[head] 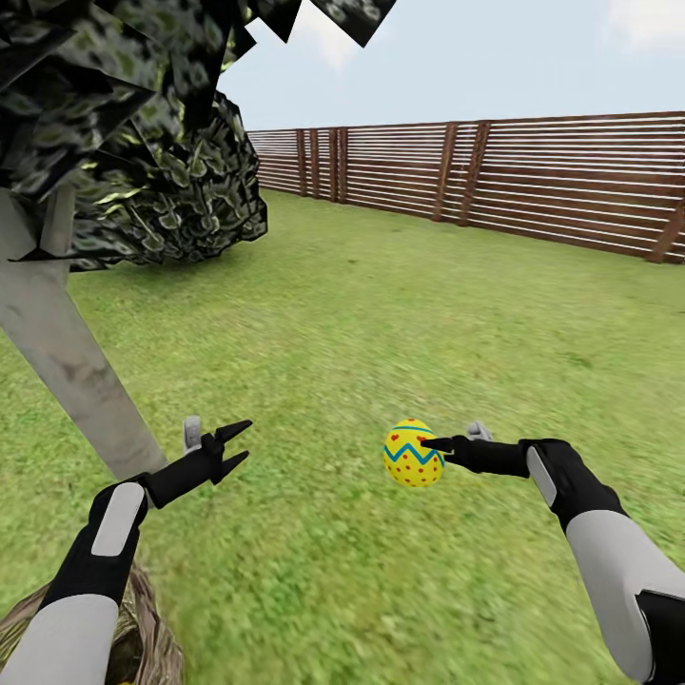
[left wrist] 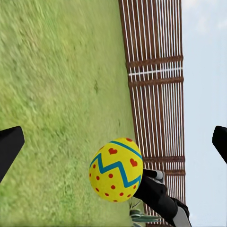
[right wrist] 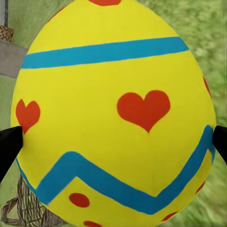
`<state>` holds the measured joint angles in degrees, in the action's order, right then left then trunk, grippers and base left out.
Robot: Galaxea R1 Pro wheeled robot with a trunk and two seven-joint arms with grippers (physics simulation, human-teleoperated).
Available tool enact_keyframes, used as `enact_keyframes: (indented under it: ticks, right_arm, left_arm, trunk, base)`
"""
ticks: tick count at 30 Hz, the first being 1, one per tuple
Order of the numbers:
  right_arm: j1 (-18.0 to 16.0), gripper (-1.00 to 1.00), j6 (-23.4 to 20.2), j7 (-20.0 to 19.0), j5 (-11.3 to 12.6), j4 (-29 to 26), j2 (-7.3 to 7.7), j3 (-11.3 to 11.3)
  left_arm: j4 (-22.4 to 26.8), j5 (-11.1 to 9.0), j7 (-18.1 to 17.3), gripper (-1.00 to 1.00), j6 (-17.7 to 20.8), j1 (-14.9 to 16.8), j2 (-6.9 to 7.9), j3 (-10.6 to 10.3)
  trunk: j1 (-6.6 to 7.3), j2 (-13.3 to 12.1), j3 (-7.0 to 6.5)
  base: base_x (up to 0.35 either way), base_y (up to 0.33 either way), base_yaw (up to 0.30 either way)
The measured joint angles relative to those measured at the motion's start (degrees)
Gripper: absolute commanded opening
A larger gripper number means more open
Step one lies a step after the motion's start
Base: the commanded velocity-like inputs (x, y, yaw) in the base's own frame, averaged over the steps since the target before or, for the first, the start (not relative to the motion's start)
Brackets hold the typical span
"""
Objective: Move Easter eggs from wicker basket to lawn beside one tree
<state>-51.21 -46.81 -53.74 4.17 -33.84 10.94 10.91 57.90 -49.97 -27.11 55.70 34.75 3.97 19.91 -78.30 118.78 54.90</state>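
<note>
**Egg held above the grass beside the tree**

Nearest the head camera, at the bottom left corner of its view, sits the wicker basket [head: 143,628], partly hidden behind the left forearm; what it holds cannot be made out. Just beyond it the pale trunk of the tree [head: 71,366] rises at a slant from the lawn [head: 381,314], its dark mottled leaves spreading overhead.

The right gripper [head: 430,445] pinches one Easter egg [head: 413,454] between its fingertips, holding it in the air over the lawn, well out from the trunk. The egg is yellow with a blue zigzag band and red marks; in the right wrist view the marks read as hearts and dots, and the black fingertips press on either side of the shell [right wrist: 113,113].

The left gripper [head: 234,445] hangs empty near the trunk, jaws spread, pointing toward the egg [left wrist: 116,170].

A brown slatted fence [head: 533,176] runs along the far edge of the lawn under a pale sky.
</note>
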Motion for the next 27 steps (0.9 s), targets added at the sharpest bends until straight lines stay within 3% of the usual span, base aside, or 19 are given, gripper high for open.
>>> enact_keyframes:
  ticks: [6,23,27]
  right_arm:
    - [0.0,-1.0,0.17,0.07,0.0,0.0,0.05,0.01]
    - [0.03,-1.0,0.18,1.21,-0.03,0.0,-0.04,0.01]
    - [0.04,-1.0,0.18,1.27,-0.05,0.02,-0.12,0.01]
  left_arm:
    - [0.04,0.0,-0.09,1.0,0.02,-0.01,0.0,0.0]
    - [-0.03,0.03,-0.01,1.0,0.02,0.0,0.0,-0.09]
    - [-0.02,0.03,-0.01,1.0,-0.03,-0.01,0.01,-0.09]
  trunk:
    - [0.01,0.0,0.0]
    - [0.03,0.0,0.0]
    - [0.03,0.0,0.0]
  base:
    - [0.058,-0.003,0.0]
    - [0.317,-0.107,0.0]
    - [0.311,-0.106,0.207]
